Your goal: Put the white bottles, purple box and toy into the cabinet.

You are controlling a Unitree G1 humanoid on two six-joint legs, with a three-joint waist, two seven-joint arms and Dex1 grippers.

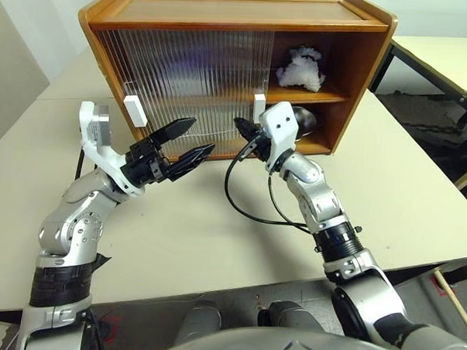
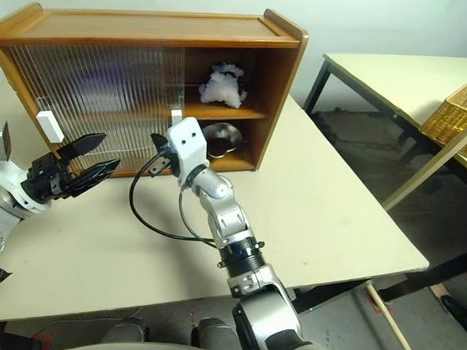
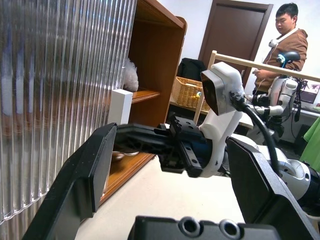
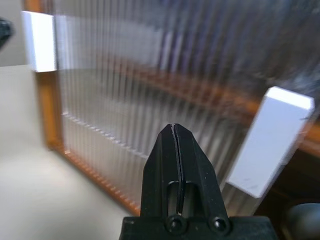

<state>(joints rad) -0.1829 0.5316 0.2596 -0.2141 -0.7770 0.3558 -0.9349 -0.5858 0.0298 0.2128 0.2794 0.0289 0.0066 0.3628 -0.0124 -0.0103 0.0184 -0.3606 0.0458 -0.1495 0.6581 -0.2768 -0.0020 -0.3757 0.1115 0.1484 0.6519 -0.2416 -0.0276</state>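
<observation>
Risking slip: right gripper [image 4: 173,131], fingers pressed together, being aimed beside white handle [image 4: 270,142]; door jam possible. Left gripper [image 1: 187,140] being held wide, empty.

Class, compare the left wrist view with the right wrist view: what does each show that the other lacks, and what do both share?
Left wrist view alone: the open left gripper, the right gripper seen from the side, the toy on the upper shelf, a wicker basket and a person behind. Right wrist view alone: the right gripper's shut fingertips head-on, and a second white handle at the far door edge. Both: the cabinet, its ribbed doors and a white handle.
</observation>
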